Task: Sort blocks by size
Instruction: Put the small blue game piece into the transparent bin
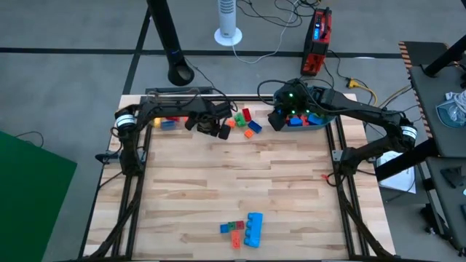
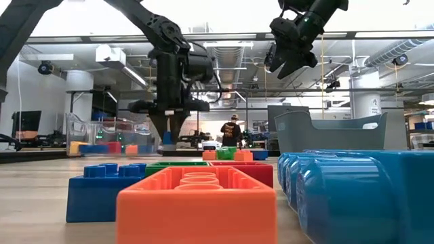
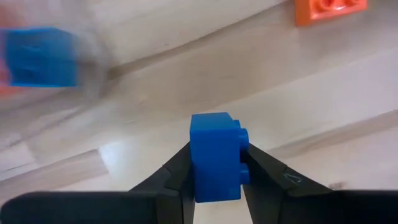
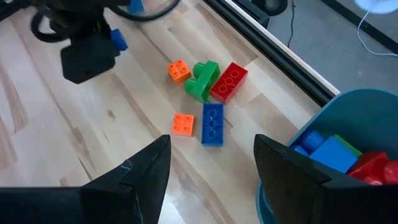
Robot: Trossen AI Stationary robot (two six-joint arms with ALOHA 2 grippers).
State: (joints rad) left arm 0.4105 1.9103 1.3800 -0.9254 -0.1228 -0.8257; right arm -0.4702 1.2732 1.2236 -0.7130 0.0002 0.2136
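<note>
My left gripper [image 3: 214, 163] hangs over the table's far middle [image 1: 217, 126], shut on a small blue block [image 3: 214, 155]. Just to its right, loose blocks lie flat on the wood: two orange [image 4: 179, 70] [image 4: 183, 124], a green [image 4: 204, 79], a red [image 4: 229, 81] and a blue [image 4: 212, 123]. My right gripper [image 4: 211, 168] is open and holds nothing; it hovers high [image 2: 290, 51] between that cluster and the teal tub [image 4: 336, 118], which holds more blocks. Another group of blocks [image 1: 244, 229] lies near the table's front edge. My left gripper pinches the small blue block between its two fingers [image 3: 258, 160], on two opposite side faces [image 3: 202, 180]. The fingers point down at the table. The block's studs face sideways, and it sits at the fingertips, clear of the wood.
A clear box [image 1: 166, 122] with blocks in it stands at the far left, behind my left arm. The teal tub [image 1: 312, 116] stands at the far right. The wide middle of the table [image 1: 233, 182] is bare wood. A person stands far off in the room [image 2: 232, 132].
</note>
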